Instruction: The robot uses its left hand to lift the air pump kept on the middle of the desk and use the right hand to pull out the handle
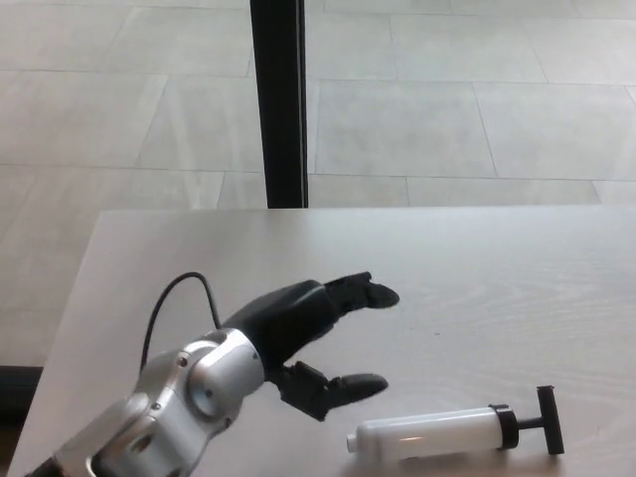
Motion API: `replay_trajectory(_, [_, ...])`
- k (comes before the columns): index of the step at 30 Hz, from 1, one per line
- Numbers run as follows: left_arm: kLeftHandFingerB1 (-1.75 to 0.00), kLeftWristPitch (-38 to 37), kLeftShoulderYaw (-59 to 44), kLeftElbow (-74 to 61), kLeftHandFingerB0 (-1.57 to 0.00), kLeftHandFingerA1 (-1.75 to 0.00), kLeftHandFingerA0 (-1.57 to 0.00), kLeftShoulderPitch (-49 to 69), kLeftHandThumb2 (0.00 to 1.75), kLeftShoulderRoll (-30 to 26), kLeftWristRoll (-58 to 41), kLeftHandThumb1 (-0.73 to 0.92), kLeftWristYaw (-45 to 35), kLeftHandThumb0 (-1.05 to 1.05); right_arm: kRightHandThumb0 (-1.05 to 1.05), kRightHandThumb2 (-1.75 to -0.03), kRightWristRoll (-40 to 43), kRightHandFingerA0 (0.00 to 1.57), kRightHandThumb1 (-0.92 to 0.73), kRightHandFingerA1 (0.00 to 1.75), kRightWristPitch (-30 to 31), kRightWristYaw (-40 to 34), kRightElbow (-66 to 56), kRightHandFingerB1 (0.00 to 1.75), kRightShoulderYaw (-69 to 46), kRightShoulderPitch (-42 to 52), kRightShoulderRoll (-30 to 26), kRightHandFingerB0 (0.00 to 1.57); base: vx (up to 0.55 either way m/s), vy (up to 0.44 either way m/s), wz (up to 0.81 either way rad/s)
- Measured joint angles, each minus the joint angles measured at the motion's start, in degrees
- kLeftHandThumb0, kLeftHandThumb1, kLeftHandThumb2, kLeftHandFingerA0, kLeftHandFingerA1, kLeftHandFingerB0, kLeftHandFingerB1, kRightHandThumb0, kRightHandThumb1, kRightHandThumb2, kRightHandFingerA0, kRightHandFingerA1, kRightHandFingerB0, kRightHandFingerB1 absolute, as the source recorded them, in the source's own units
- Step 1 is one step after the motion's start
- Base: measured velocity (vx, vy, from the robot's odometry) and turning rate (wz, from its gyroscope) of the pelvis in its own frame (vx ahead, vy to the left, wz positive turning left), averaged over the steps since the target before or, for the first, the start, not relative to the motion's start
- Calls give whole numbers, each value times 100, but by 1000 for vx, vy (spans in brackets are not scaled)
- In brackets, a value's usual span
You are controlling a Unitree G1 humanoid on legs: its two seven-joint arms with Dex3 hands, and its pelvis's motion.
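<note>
**Left hand open above the worktop, pump lying near the front edge**

The air pump point(452, 432) lay on its side on the pale wood-grain worktop point(477, 268), close to the near edge and right of the middle of the view. Its white barrel pointed left, and its black collar and black T-shaped handle point(547, 419) pointed right. The handle sat close against the collar, its crossbar standing roughly upright in the picture.

The left hand point(313, 343) reached in from the lower left on a silver forearm with a thin black cable looping over the wrist. It grasped nothing: the two thick fingers point(363, 291) stretched out toward the right and the thumb point(348, 386) lay spread below them, with a clear gap between. The thumb tip was near the pump's white end but apart from it. The right hand did not show.

Beyond the worktop's far edge were pale floor tiles and a black vertical post point(277, 99).
</note>
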State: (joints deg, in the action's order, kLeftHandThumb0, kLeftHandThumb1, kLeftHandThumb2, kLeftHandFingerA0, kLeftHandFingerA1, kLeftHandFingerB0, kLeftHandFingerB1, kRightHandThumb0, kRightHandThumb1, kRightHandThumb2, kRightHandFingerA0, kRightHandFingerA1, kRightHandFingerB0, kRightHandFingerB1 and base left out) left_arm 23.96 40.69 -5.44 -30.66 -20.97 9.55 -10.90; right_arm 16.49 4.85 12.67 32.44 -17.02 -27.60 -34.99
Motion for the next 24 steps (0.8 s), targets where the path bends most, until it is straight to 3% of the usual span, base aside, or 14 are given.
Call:
replay_trajectory(1, [-46,56,53,-71,-8,-52,-4,24,98,24,53,61,-1,-85,-84,-114,-19,27,-75,54,-2,-3,-9,49,16,-9,4,30,0,0,0])
replay_trajectory(2, [-42,158,144,-188,-10,-55,-2,69,63,72,147,78,-1,-84,-80,-67,-51,33,-89,46,-3,-11,-25,36,45,-26,9,38,0,0,0])
replay_trajectory(4, [-53,299,242,-313,-12,-55,0,122,101,126,284,61,-1,-88,-81,-67,-92,33,-90,48,-3,-27,-54,36,71,-50,20,39,0,0,0])
replay_trajectory(5, [-53,370,282,-346,-12,-54,0,138,100,156,354,62,-1,-90,-82,-114,-115,28,-76,56,-3,-38,-79,50,82,-57,27,32,0,0,0])
replay_trajectory(6, [-43,444,316,-366,-12,-55,-5,154,64,196,427,79,1,-82,-81,-114,-141,26,-76,55,-3,-49,-109,51,94,-66,38,32,0,0,0])
replay_trajectory(7, [-53,515,339,-382,-12,-55,-1,174,102,239,499,64,1,-93,-82,-114,-164,27,-75,55,-3,-63,-132,51,103,-77,51,33,0,0,0])
replay_trajectory(9, [-53,671,387,-397,-12,-55,-1,191,102,346,658,64,13,-93,-82,-114,-211,27,-75,55,-6,-90,-154,51,117,-116,84,33,0,0,0])
replay_trajectory(10, [-45,738,404,-398,-12,-57,-8,193,63,396,733,79,20,-84,-83,-114,-230,27,-75,56,-8,-99,-157,51,122,-133,100,33,0,0,0])
replay_trajectory(11, [-52,775,417,-395,-2,-56,-5,195,103,432,784,40,30,-42,-84,-115,-244,29,-75,57,-10,-103,-158,51,126,-142,106,34,0,0,0])
replay_trajectory(18, [-51,976,841,-151,0,-55,-4,196,102,616,1345,37,156,-43,-79,-112,-300,30,-73,57,-13,-152,-170,53,136,-185,156,38,0,0,0])
replay_trajectory(19, [-47,986,869,-129,-19,-58,-10,196,63,618,1383,76,163,-88,-77,-67,-301,35,-88,49,-13,-157,-170,38,135,-187,161,42,0,0,0])
replay_trajectory(20, [-51,1003,945,-69,-2,-56,-5,196,101,619,1474,36,185,-42,-81,-112,-302,28,-74,56,-13,-170,-170,52,134,-188,174,35,0,0,0])
replay_trajectory(21, [-51,1024,1028,4,-2,-56,-5,196,101,620,1575,36,217,-42,-81,-112,-305,28,-74,56,-16,-184,-169,52,134,-191,185,35,0,0,0])
replay_trajectory(24, [-50,1042,1170,210,0,-56,-4,190,101,653,1806,36,298,-43,-76,-66,-312,35,-87,47,-32,-212,-168,38,130,-209,220,42,0,0,0])
